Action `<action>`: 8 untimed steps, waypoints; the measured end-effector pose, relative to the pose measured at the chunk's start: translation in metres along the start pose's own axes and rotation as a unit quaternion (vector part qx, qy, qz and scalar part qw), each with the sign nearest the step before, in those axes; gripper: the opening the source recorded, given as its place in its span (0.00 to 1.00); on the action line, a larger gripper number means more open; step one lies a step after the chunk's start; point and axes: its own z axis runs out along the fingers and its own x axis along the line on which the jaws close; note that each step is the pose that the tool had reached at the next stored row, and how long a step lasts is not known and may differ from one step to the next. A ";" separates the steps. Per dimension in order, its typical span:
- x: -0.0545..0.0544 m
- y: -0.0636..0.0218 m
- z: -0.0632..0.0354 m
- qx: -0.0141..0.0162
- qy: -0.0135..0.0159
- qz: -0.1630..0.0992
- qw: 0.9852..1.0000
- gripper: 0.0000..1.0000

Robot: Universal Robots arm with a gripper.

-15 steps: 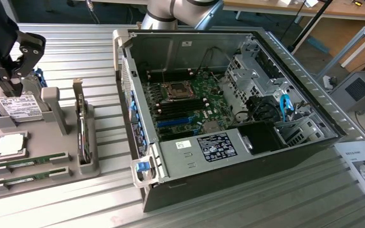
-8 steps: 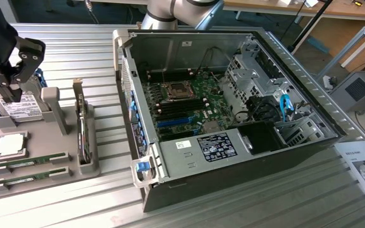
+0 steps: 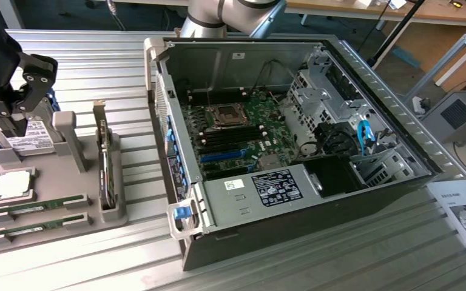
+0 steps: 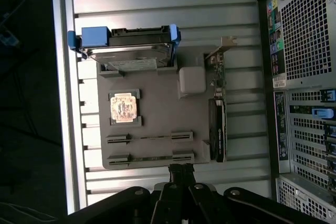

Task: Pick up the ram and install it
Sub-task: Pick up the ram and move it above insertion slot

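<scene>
Along the holder tray [image 3: 67, 182] edge opposite the hard drive [image 3: 32, 143], two ram sticks sit on edge in parallel slots: the outer ram stick [image 3: 29, 226] right by the rim and the inner ram stick [image 3: 36, 208] just beside it. No clue which one is meant, they look identical.

Gripper [image 3: 8, 124] hangs above the tray with its fingers pressed together and nothing between them. In the wrist view the gripper [image 4: 181, 174] sits just past the rim next to the outer stick [image 4: 149, 157], not touching anything.

Handling-wise, I'd guess these are light, stiff and thin, but not something to squeeze hard or twist. The chips and contact edge are the fragile bits. End blocks cradle each stick, so the free middle of the top edge looks like the sane place to pinch, across the two flat faces.

Hard to make out:
- from the wrist, both sticks are thin lines, inner one [image 4: 149, 136] included, so no chip detail
- the gripper's upper body is cut off at the exterior view's left
- the black memory slots [image 3: 235, 132] inside the PC case [image 3: 186, 60] show, but I can't tell whether their latches are open
</scene>
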 end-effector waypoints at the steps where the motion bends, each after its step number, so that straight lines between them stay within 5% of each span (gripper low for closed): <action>1: 0.000 0.0000 0.0000 0.000 0.000 0.000 1.000 0.11; 8: 0.000 -0.0001 0.0000 0.000 0.000 0.000 1.000 0.11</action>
